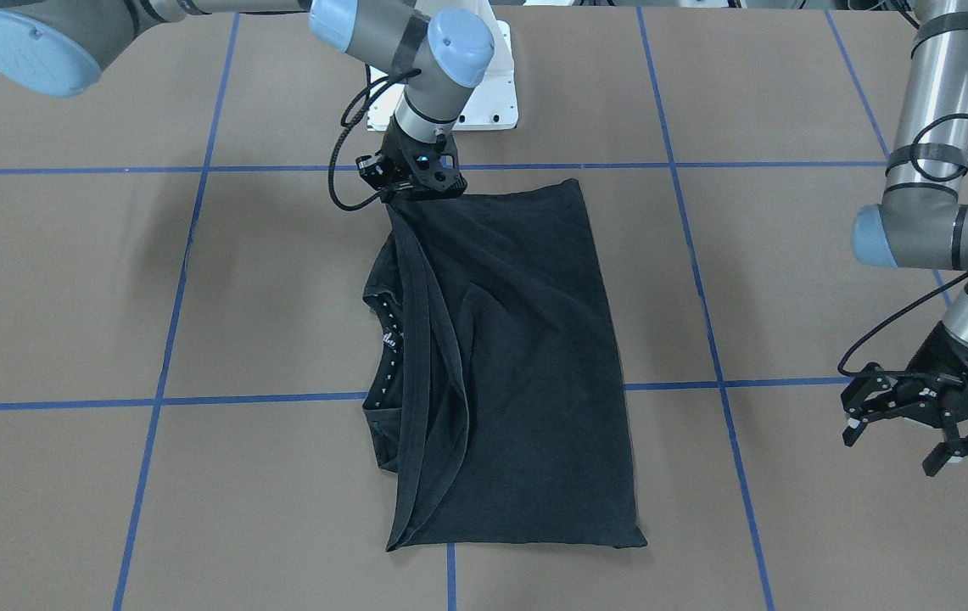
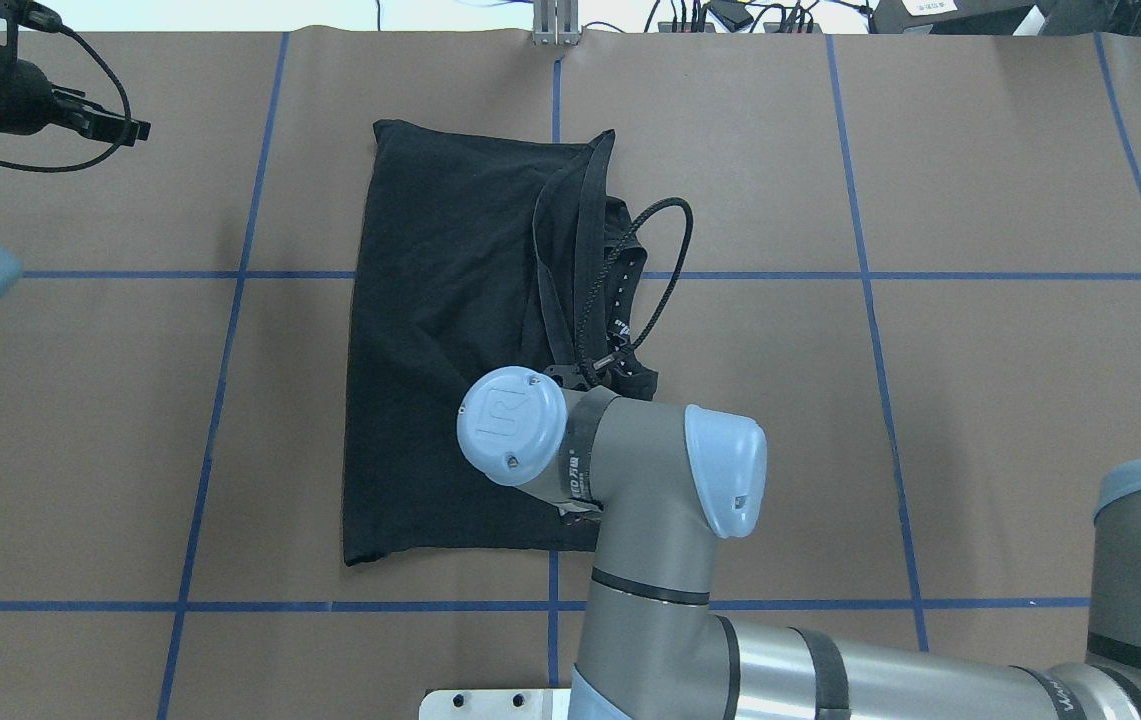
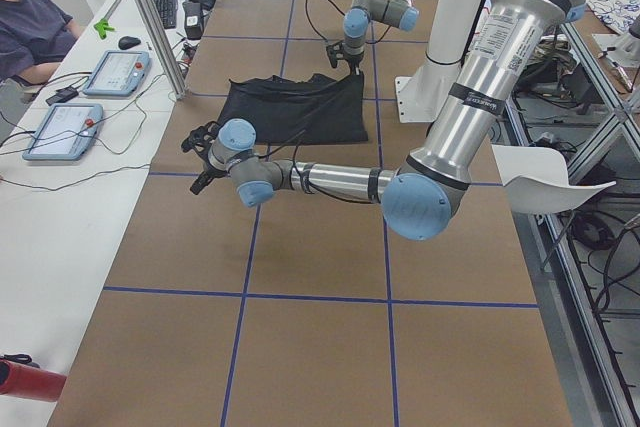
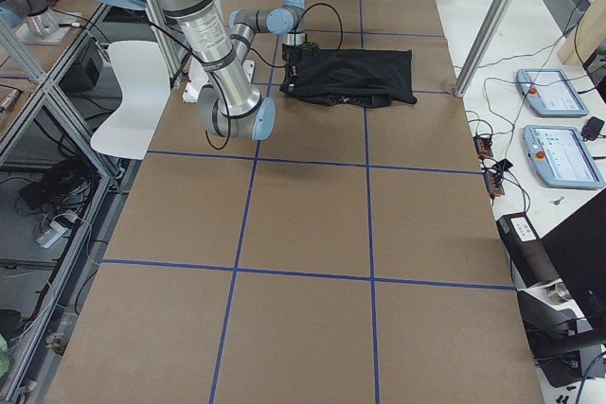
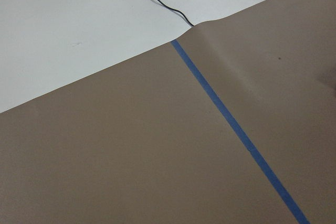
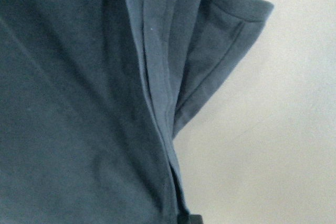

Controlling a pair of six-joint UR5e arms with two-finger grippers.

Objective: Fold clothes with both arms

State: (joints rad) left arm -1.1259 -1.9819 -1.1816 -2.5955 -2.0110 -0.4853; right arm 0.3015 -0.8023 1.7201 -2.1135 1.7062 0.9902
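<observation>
Pinching the T-shirt at its robot-side corner is the right pincer.

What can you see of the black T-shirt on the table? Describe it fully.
The T-shirt is black, soft knit cloth, folded lengthwise into a wrinkled rectangle. It lies on the brown table. Its collar, with small white label text, shows along one long side. The corner nearest the robot is lifted, apparently pinched in the right gripper.
</observation>
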